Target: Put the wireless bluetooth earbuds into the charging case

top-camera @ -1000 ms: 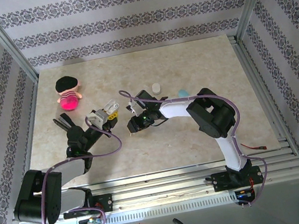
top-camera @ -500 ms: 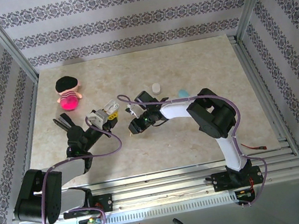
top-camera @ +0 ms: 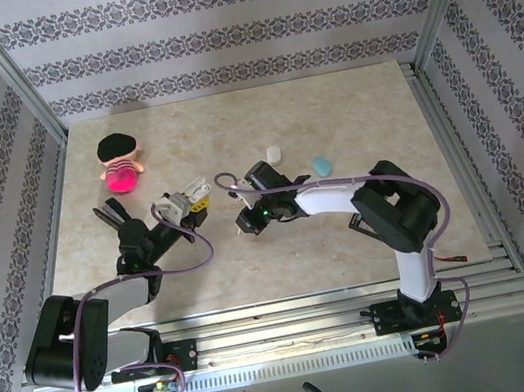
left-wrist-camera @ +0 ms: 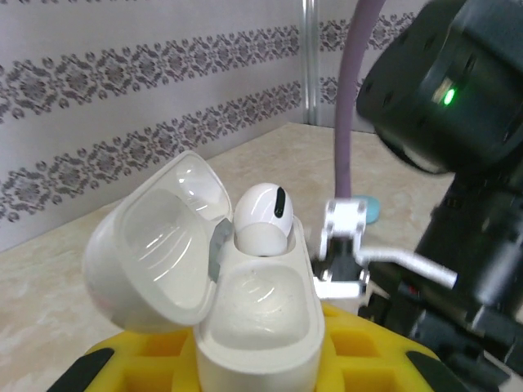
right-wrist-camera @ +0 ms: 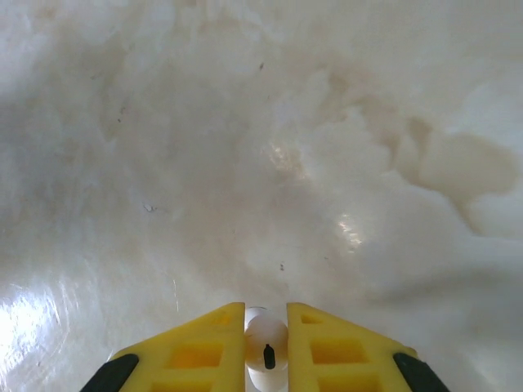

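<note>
Marbled tabletop (right-wrist-camera: 261, 122), white earbud (right-wrist-camera: 265, 347) clamped inside right pincer (right-wrist-camera: 265, 314), between yellow pads (right-wrist-camera: 204, 343)

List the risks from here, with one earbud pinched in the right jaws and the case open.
1. The white earbud sits at the very tips of the right jaws, so it may slip or twist out over the table.
2. The charging case in the left jaws already has a seated earbud; the approach might knock it or the open lid.
</note>
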`<state>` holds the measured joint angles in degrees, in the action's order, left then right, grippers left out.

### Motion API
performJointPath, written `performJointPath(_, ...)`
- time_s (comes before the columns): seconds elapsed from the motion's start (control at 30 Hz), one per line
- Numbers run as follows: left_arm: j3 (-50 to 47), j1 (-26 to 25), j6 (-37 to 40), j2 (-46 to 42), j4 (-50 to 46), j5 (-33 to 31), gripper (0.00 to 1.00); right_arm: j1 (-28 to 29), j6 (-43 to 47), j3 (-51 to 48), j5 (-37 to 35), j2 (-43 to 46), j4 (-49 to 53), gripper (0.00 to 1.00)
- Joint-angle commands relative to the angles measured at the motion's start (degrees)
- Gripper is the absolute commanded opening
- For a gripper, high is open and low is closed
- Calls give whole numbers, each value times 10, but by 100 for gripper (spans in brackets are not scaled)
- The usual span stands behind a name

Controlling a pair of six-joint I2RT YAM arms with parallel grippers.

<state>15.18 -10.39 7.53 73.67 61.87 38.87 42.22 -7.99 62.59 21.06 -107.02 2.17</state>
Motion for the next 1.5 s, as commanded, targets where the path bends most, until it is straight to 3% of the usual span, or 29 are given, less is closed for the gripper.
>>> performJointPath(0.0, 24, 5, 5, 2, -26, 57, 0, -5, 66, -18, -52, 73, -26, 13)
performJointPath(0.3, 44, -1, -41, 34, -6, 157, 0, 11, 189, -30, -128, 227, -8, 13)
performJointPath(0.53, 55, -4, -68, 60, 15, 173, 0, 47, 244, 0, -142, 273, 1, 12)
performJointPath(0.97, 64, -4, -93, 65, 15, 203, 0, 93, 311, 65, -164, 223, -8, 12)
performJointPath(1.47, 74, -4, -141, 80, 49, 210, 0, 109, 322, 83, -154, 183, -16, 12)
